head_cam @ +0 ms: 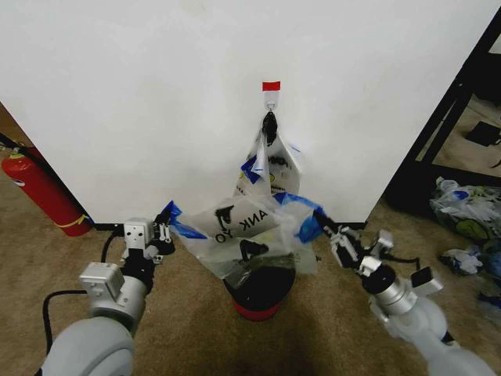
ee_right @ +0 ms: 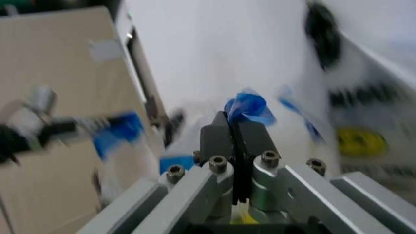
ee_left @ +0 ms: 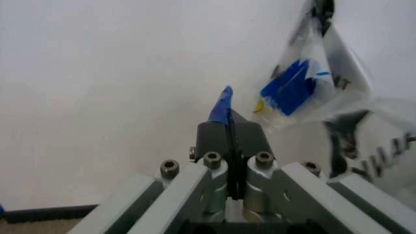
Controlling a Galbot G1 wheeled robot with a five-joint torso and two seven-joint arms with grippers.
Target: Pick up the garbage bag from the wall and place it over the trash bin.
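we hold the garbage bag [head_cam: 239,231] stretched just above the trash bin [head_cam: 261,288] | left gripper [head_cam: 166,229] and right gripper [head_cam: 327,227] each clamped on a blue handle | risk: thin film tears, or slips and misses the rim

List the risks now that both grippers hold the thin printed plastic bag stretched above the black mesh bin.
1. The left gripper and right gripper pinch only the thin printed plastic bag's blue edges; these may slip or tear.
2. The bag sags onto the black mesh bin, so its mouth may miss the rim.
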